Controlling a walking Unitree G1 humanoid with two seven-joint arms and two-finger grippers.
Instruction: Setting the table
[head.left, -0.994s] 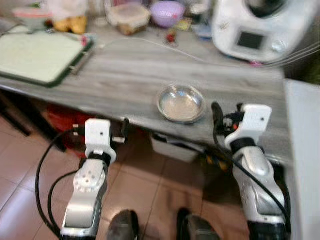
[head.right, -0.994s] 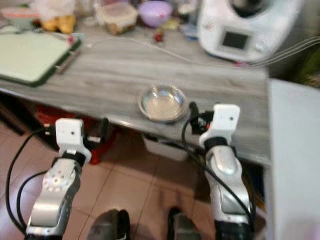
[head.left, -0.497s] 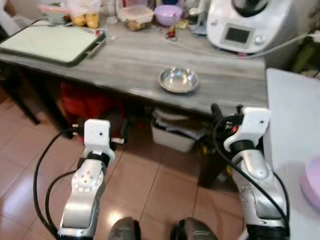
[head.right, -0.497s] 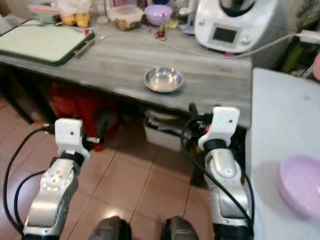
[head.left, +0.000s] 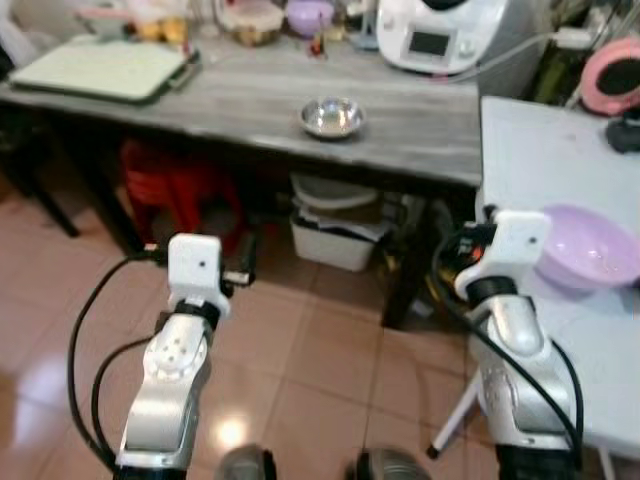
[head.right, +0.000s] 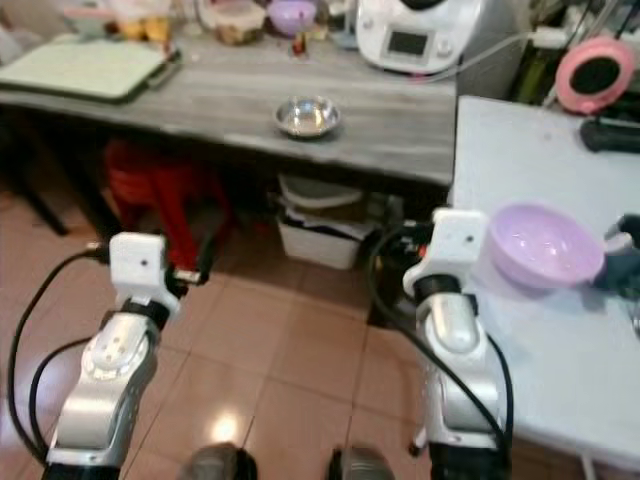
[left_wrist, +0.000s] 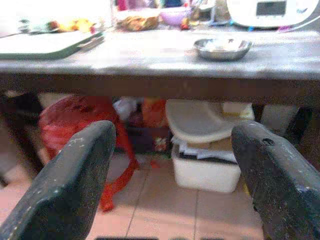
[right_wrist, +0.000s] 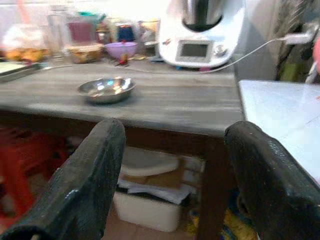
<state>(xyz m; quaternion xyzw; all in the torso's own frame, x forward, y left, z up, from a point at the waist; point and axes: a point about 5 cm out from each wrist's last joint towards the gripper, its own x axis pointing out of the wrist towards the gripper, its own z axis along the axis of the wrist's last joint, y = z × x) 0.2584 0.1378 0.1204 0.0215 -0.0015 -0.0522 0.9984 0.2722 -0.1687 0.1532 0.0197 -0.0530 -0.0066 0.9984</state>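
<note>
Left gripper (left_wrist: 170, 170): the two black fingers (left_wrist: 65, 185) stand wide apart with nothing between them. They point level toward the space under the grey wooden table (head.left: 250, 100), where a red stool (left_wrist: 80, 120) and a white bin (left_wrist: 205, 167) sit on the tiled floor (head.left: 300, 360).

Right gripper (right_wrist: 175, 175): its fingers (right_wrist: 85, 175) are likewise spread wide and hold nothing. They point at the near edge of the same table, just beside the corner of the white table (head.right: 530, 330).

Arm pose: both silver arms are raised in front of the body with the forearms angled forward and upward, the left one over the floor and short of the grey table. The left arm (head.left: 170, 380) is on the left; the right arm (head.left: 510, 360) is close to the white table's edge.

Task objects: a steel bowl (head.left: 332, 117) rests upright on the grey table near its front edge, well apart from both grippers. A purple bowl (head.right: 545, 243) rests upright on the white table, near the right wrist housing but not touching it.

Other items: a white kitchen appliance (head.left: 430, 35) stands at the back of the grey table, and a green board (head.left: 100, 70) lies at its left end. A pink round object (head.right: 593, 75), possibly a fan, is blurred beyond the white table.
</note>
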